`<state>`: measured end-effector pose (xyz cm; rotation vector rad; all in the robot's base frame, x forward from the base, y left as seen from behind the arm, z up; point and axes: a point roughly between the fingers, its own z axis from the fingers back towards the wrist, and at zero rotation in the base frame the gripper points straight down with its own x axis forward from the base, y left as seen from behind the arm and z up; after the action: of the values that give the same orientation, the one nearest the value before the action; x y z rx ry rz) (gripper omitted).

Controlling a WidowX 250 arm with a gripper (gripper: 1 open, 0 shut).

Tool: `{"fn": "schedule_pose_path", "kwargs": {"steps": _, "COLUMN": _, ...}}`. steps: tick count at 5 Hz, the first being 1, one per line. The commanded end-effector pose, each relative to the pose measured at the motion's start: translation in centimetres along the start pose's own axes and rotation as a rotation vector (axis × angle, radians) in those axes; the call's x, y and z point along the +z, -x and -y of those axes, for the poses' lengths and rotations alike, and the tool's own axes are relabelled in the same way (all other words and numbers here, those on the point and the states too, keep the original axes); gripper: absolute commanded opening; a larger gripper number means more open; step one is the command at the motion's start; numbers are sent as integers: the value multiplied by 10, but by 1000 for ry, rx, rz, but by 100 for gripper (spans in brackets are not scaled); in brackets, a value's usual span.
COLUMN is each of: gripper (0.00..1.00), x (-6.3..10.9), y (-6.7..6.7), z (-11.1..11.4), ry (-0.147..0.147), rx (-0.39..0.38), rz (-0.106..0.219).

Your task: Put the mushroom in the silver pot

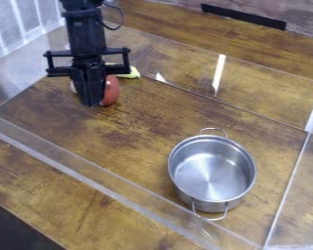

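Note:
My gripper hangs from the black arm at the upper left and points down, its fingers pressed together. The mushroom shows as a small red cap sticking out at the right side of the fingertips, lying on the wooden table behind them; its stem is hidden behind the fingers. The silver pot stands empty at the lower right, well apart from the gripper, with a loop handle at its far rim and one at its near rim.
A yellow-green piece lies just behind the gripper. Clear plastic walls border the wooden table along the front and right. White slats stand at the far left.

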<state>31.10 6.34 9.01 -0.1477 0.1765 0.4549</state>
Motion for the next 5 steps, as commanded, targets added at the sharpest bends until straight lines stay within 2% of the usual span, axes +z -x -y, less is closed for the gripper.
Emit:
{"fn": "schedule_pose_path", "kwargs": {"steps": 1, "gripper": 0, "x": 42, "y": 3, "z": -1, "ry": 46, "rx": 10, "rz": 105}}
{"fn": "schedule_pose_path", "kwargs": {"steps": 3, "gripper": 0, "x": 48, "y": 8, "z": 1, "ry": 88, "rx": 66, "rz": 96}}
{"fn": "schedule_pose_path", "kwargs": {"steps": 5, "gripper": 0, "x": 63, "y": 34, "z": 68, "ry": 80, "rx": -156, "rz": 77}}
